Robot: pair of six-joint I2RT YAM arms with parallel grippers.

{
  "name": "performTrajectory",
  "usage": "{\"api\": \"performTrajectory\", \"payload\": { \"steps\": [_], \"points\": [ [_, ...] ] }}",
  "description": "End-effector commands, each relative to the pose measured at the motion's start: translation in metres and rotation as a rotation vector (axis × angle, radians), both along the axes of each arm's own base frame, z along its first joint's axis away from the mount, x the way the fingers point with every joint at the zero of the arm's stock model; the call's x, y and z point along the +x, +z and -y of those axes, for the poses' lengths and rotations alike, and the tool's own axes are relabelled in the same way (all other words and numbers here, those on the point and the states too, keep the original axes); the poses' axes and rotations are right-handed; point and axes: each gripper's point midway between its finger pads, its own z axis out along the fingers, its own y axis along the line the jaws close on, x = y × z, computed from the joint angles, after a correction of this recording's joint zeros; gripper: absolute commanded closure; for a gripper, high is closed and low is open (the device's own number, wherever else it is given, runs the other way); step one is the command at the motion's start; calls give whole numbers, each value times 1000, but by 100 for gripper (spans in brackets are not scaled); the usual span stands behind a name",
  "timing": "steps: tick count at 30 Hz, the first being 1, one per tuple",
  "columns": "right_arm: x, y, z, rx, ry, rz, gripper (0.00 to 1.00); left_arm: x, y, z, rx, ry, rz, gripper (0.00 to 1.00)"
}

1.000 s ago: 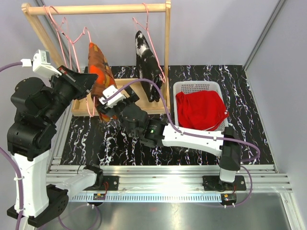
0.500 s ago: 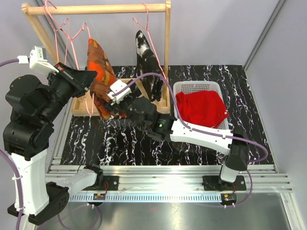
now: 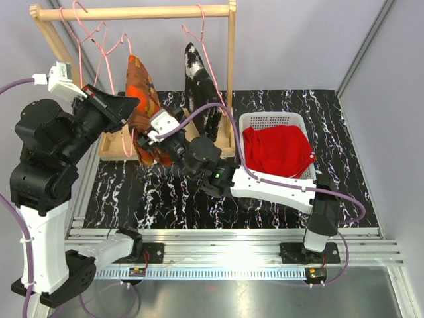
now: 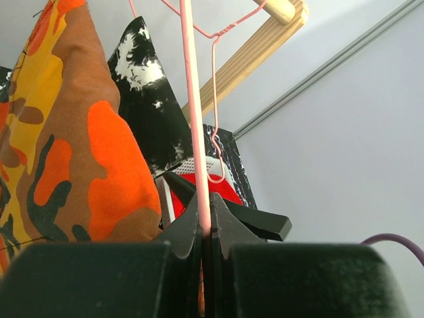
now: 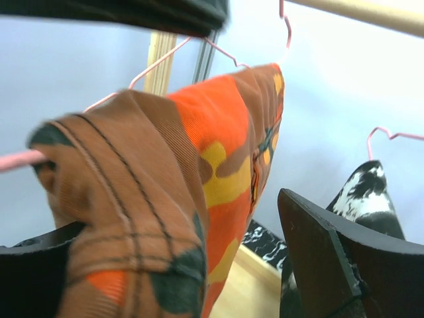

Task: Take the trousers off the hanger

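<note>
The orange-brown patterned trousers [image 3: 141,99] hang on a pink hanger [image 3: 105,41] from the wooden rack [image 3: 132,12]. My left gripper [image 3: 124,106] is shut on that hanger's pink wire [image 4: 196,132], beside the trousers [image 4: 66,146]. My right gripper [image 3: 158,136] is open, and its jaws stand on either side of the trousers' lower end [image 5: 165,199], with a gap on the right. The black trousers with white splashes [image 3: 200,79] hang on a second hanger. The plain red trousers [image 3: 277,151] lie in the white basket [image 3: 273,119].
The rack's wooden base [image 3: 112,149] is well below both grippers, and its right post [image 3: 231,66] stands well to their right. An empty pink hanger [image 3: 79,33] hangs at the rack's left end. The black marbled mat [image 3: 165,199] lies in front of the rack.
My left gripper has held the hanger and the orange-brown trousers nearly still. My right arm has reached further in, and its gripper has risen to the trousers' lower end.
</note>
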Motion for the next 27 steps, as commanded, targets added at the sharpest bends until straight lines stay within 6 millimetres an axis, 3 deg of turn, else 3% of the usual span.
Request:
{"api": "performTrajectory", "payload": {
  "steps": [1,4,5,10,11,13,16,17,24,25,27],
  "points": [
    [-6,39,0,76,4,103,13,-10,66,8,-34,-63,256,100],
    [-1,44,-5,29,-23,122,28,-7,62,11,-28,-77,245,100],
    [1,51,-3,19,-42,138,40,-8,61,11,-25,-78,245,100],
    [3,58,-1,-27,-72,168,75,-4,55,11,17,-76,237,100],
    [3,63,3,-15,-77,165,88,-1,49,11,44,-76,225,100],
    [4,68,10,0,-94,161,97,4,38,10,80,-68,196,100],
    [9,79,32,39,-152,147,100,11,10,1,153,-21,138,100],
    [12,83,41,61,-177,139,100,18,-10,0,177,-8,95,100],
    [18,120,84,115,-247,149,100,25,-71,-26,253,121,-11,100],
    [17,128,90,123,-256,154,100,29,-88,-29,268,141,-45,100],
    [21,136,100,121,-283,162,100,25,-96,-34,271,159,-48,100]
  ]
}}
